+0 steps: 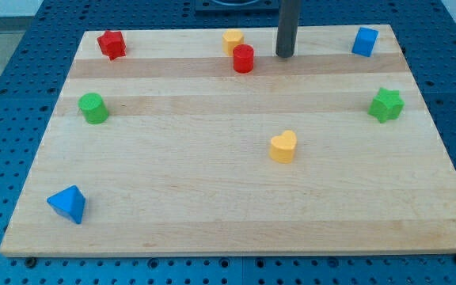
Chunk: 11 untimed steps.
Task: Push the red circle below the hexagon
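**A:** Where did the task stand at that moment?

**B:** The red circle [243,58] already sat just below the yellow hexagon [232,40], slightly to its right and touching or nearly so, at the far edge of the counter [212,206]. So the push looked nearly finished, or in its last trimming.

**A:** And the rod?

**B:** The arm carried no fingers, so nothing could be open or closed. The tip [284,55] stood just right of the red circle, apart from it.

**A:** What did the next move call for?

**B:** Probably a small nudge leftward to centre it, kept gentle so the hexagon was not shoved off the far edge.

**A:** Room?

**B:** Plenty nearer the viewer; the yellow heart [283,147] and red star [112,44] lay well apart.
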Each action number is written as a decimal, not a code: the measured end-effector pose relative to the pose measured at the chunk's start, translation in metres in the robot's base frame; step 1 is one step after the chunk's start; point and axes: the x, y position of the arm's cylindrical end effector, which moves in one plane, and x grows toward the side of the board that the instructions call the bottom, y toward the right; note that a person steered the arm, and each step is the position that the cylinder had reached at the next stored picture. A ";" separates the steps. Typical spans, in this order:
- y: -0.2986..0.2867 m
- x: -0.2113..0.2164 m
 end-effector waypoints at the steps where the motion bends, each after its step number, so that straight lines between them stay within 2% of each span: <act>1: 0.000 -0.009; 11: -0.061 0.020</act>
